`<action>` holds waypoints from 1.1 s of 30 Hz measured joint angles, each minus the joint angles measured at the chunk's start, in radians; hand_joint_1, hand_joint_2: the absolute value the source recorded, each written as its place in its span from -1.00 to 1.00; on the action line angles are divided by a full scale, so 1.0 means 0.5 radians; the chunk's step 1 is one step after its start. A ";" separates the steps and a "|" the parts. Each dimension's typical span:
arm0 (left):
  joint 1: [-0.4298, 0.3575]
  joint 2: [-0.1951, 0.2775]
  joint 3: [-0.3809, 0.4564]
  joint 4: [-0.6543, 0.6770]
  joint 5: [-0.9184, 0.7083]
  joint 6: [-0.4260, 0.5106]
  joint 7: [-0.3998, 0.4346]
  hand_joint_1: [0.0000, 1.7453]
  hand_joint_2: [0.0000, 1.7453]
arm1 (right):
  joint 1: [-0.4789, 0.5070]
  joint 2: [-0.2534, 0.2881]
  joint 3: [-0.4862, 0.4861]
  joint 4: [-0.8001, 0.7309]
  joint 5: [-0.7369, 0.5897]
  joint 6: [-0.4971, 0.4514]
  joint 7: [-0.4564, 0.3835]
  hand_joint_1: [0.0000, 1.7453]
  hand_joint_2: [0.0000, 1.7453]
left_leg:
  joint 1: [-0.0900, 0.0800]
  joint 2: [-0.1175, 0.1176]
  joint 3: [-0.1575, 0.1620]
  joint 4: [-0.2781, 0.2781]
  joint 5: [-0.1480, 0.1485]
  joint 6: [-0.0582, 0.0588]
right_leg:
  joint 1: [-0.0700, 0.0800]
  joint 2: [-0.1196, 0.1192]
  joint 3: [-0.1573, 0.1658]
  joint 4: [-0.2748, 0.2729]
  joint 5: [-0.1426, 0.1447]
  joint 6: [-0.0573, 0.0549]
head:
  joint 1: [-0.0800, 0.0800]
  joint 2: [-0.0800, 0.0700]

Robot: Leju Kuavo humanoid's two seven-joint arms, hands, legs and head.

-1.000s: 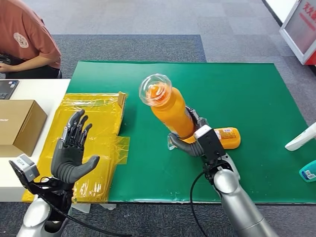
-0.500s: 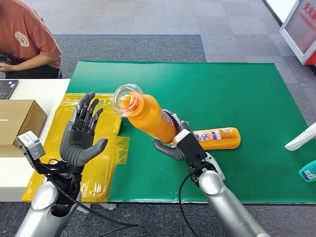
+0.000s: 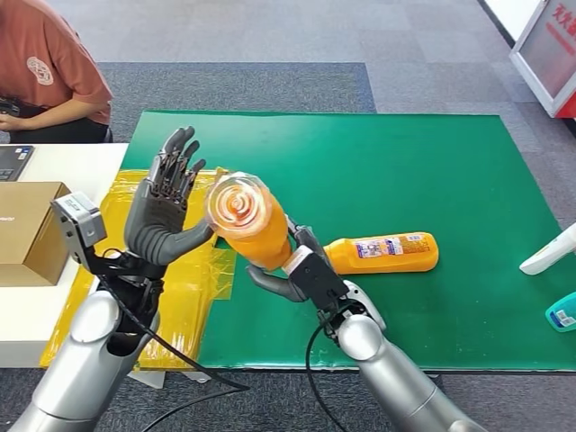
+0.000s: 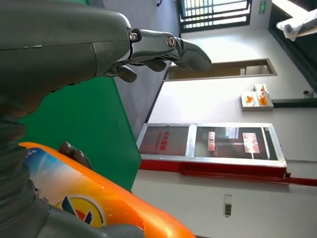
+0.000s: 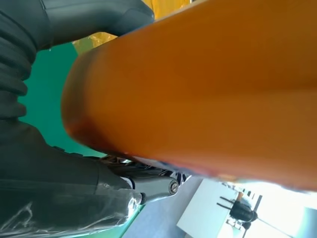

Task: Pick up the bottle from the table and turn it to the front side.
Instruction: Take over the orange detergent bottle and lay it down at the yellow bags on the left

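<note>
Held up off the green table [image 3: 435, 162] in the right hand [image 3: 299, 270], orange bottle [image 3: 255, 225] probably smooth, slippery, stiff; best gripped round the middle, left hand [image 3: 163, 220] spread wide beside it.

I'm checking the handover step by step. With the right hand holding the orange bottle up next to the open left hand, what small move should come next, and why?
Probably close the left hand around the orange bottle. The right hand grips its lower body and holds it off the green mat, cap end beside the left palm. The left fingers are spread, thumb right by the bottle, so a second grip would allow the turn.
</note>
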 joint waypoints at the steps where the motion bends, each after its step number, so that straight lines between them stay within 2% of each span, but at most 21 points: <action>1: -0.014 -0.005 -0.013 0.007 0.004 -0.007 0.014 -1.00 1.00 | -0.006 0.002 0.011 0.005 -0.001 0.000 0.001 1.00 1.00 | 0.000 0.000 0.000 0.000 0.000 0.000 | 0.000 0.000 0.000 0.000 0.000 0.000 | 0.000 0.000; 6: -0.033 -0.024 -0.091 0.027 0.077 -0.077 0.083 -1.00 1.00 | -0.032 0.010 0.032 0.039 -0.010 -0.035 0.010 1.00 1.00 | 0.000 0.000 -0.001 0.000 0.000 0.000 | 0.000 0.000 0.000 0.000 0.000 0.000 | 0.000 0.000; 12: 0.006 -0.025 -0.209 0.031 0.104 -0.111 0.089 -1.00 1.00 | -0.074 0.011 0.022 0.087 -0.012 -0.055 0.017 1.00 1.00 | 0.000 0.000 -0.001 0.000 0.000 0.000 | 0.000 0.000 -0.001 0.000 0.000 0.000 | 0.000 0.000; 33: 0.039 -0.005 -0.296 0.035 0.099 -0.152 0.072 -1.00 1.00 | -0.101 0.011 0.011 0.201 0.055 -0.119 -0.002 1.00 1.00 | 0.000 0.000 -0.002 0.000 0.000 0.000 | 0.000 0.000 -0.001 0.000 0.000 0.000 | 0.000 0.000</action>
